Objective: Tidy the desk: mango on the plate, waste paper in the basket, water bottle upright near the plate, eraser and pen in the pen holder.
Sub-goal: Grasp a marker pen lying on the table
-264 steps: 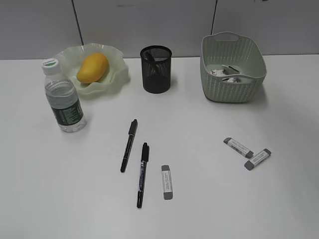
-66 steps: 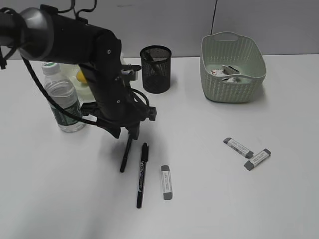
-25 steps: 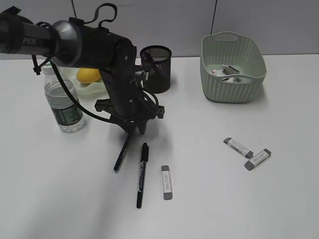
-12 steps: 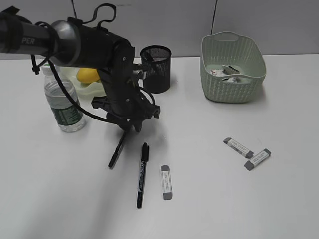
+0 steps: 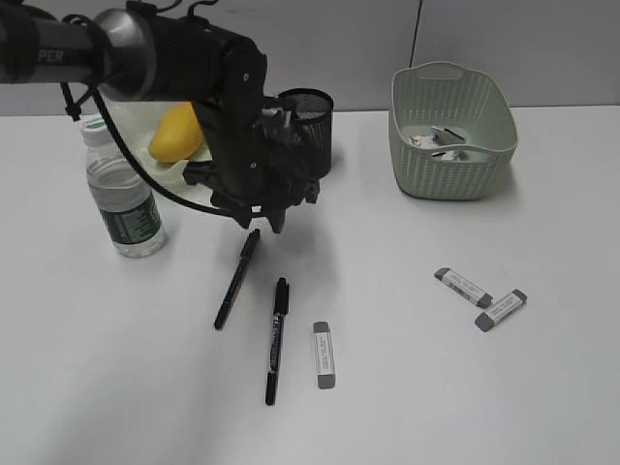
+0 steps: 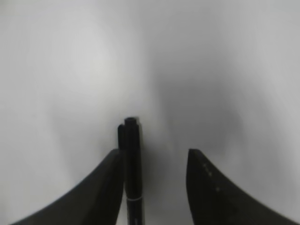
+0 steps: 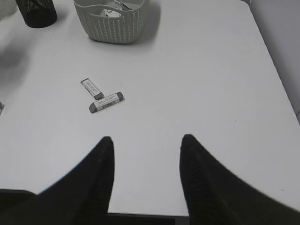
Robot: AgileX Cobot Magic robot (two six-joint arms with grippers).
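Observation:
My left gripper (image 5: 265, 221) hovers over the desk (image 5: 407, 387) just in front of the pen holder (image 5: 316, 108). Its jaws stand open. A black pen (image 5: 236, 281) stretches from under the fingertips toward the front; in the left wrist view this pen (image 6: 132, 159) lies against the left finger, well apart from the right one. The left gripper (image 6: 154, 152) does not clamp it. A second pen (image 5: 277, 339) and an eraser (image 5: 324, 355) lie nearer the front. The mango (image 5: 180, 133) rests on the plate (image 5: 167, 172). The water bottle (image 5: 121, 189) stands upright. My right gripper (image 7: 146, 140) is open and empty.
The basket (image 5: 450, 131) at the back right holds waste paper (image 5: 423, 141). Two more erasers (image 5: 463, 287) (image 5: 501, 309) lie on the right, and the right wrist view shows the same erasers (image 7: 92, 88) (image 7: 106, 101) with the basket (image 7: 112, 26) beyond them.
The left gripper has risen and shifted back toward the pen holder. The pen that hung tilted from its jaws now shows longer below it, and the jaws stand a little wider.

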